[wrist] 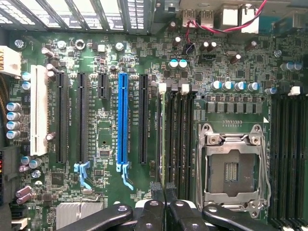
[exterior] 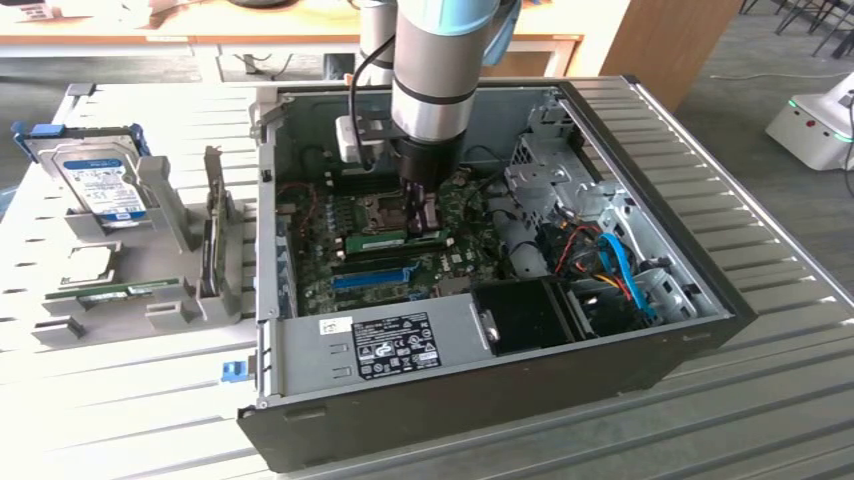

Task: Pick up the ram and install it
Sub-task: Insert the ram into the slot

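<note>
While deep inside the open computer case (exterior: 534,400) on the slatted desk (exterior: 120,420), stands upright over the green motherboard (exterior: 461,255). Grips the ram (exterior: 394,240) with fingers (wrist: 156,199) drawn almost together, only the thin board between them. Holds it level and on edge, at six o'clock of the processor socket (exterior: 380,210) in the exterior view, with the long blue slot (exterior: 374,275) at six o'clock again. Lies along the black memory slots (wrist: 182,134), between blue slot and socket in the wrist view too; cannot tell whether seated or just above. Outside the case, at nine o'clock in the exterior view: a grey stand (exterior: 174,310) carrying a hard drive (exterior: 104,180) at its twelve o'clock end, an upright grey card (exterior: 211,225) at three, and a small green board (exterior: 127,290) standing on its long edge near six.
</note>
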`<state>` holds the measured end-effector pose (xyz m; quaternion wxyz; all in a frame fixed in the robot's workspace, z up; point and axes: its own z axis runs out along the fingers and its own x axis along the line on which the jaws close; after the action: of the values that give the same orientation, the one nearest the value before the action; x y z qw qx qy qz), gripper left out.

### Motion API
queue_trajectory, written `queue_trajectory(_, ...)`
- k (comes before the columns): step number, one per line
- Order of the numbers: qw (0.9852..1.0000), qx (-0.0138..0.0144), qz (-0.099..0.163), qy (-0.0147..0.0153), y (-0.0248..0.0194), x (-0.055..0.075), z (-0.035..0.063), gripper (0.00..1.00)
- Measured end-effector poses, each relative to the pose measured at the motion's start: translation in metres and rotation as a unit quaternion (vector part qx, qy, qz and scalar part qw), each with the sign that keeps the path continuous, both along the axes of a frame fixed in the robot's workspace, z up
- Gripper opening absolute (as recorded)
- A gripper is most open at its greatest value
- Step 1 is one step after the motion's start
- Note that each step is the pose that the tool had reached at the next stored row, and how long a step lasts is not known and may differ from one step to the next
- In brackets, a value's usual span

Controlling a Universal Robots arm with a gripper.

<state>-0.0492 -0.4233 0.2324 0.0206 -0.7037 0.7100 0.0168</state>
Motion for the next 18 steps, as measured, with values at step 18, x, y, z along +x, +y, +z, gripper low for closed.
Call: queue_trajectory(18, 0.9999, 0.0000, -0.017, 0.0000, 0.0000, 0.0000, -0.0001, 0.12)
